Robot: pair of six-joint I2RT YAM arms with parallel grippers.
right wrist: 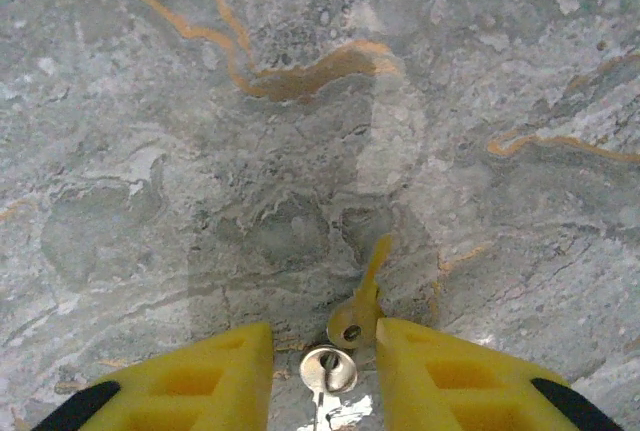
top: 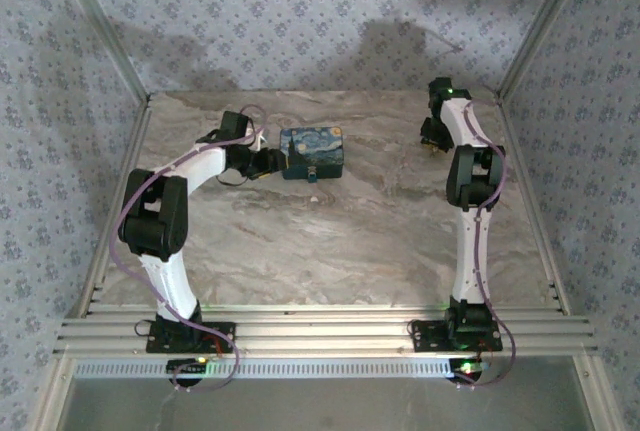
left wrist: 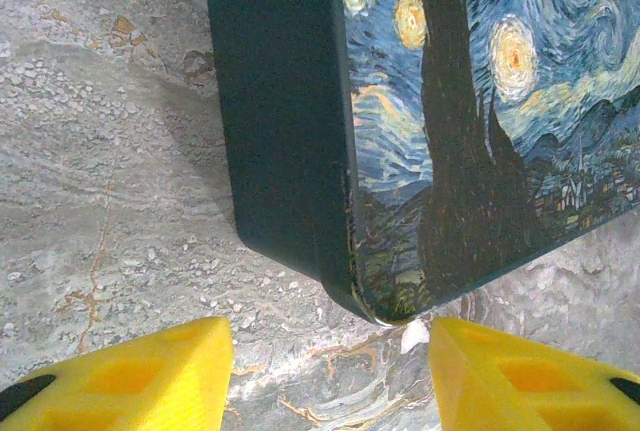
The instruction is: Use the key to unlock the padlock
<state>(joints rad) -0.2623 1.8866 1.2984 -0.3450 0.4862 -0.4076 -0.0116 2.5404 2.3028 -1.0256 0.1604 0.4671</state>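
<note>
Key (right wrist: 360, 296) — thin, stiff, light, likely slippery — lies flat on the far-right tabletop (right wrist: 200, 151) between the right fingers (right wrist: 200, 381), standing apart; pinch its round head. Left fingers (left wrist: 130, 381) apart beside the box (left wrist: 450, 151).

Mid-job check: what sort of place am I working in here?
Probably a purpose-built robot test booth, not a home or workshop: a marble-look tabletop boxed in by patterned walls, with metal rails along the near edge.

Box (left wrist: 450, 131) sits on the counter (left wrist: 100, 201) just ahead of the left hand (left wrist: 330, 371). Two keys (right wrist: 350, 329) lie on the counter between the fingers (right wrist: 200, 371) of the right hand (right wrist: 325, 361), one ahead of the other.
</note>
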